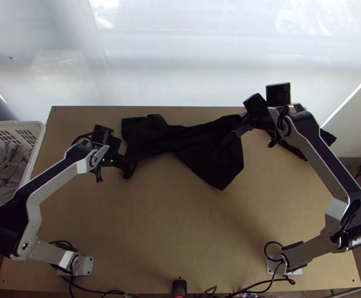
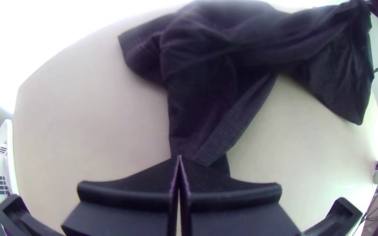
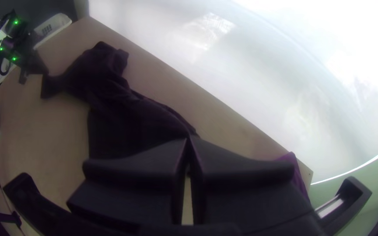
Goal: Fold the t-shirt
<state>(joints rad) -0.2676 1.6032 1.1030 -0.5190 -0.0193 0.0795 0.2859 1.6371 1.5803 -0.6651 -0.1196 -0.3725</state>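
Near edge of the table [image 1: 170, 233]: a small black device [image 1: 179, 287] with loose cables nearby, well apart from the cloth.
Left gripper [image 2: 179, 157]: closed, its fingertips pinching the near hanging part of the shirt.
Right gripper [image 3: 189, 139]: closed too, gripping gathered cloth at the shirt's other end, farther up the table.
T-shirt [image 1: 180, 141]: dark, between the two grippers toward the far side of the table – bunched through the middle, with one broad flap pointing back to the near edge.
Dark cloth [image 1: 327, 137]: beyond the right arm, by the table's far corner; whether it belongs to the shirt I cannot tell.
Far side: a pale sheet [image 1: 180, 74] behind the table.
Slip risk: each hold looks like a tip pinch, so a hard pull could drag the cloth free.
Twist risk: with the middle roped and layers crossing, stretching it may tighten the creases rather than flatten them; lowering it like that would likely give a crooked fold.
Left wrist view against top view: it shows a small flap under the left fingertips, and crossing layers that merge into plain dark from above.
Top view against left wrist view: it shows how both arms stand around the shirt.
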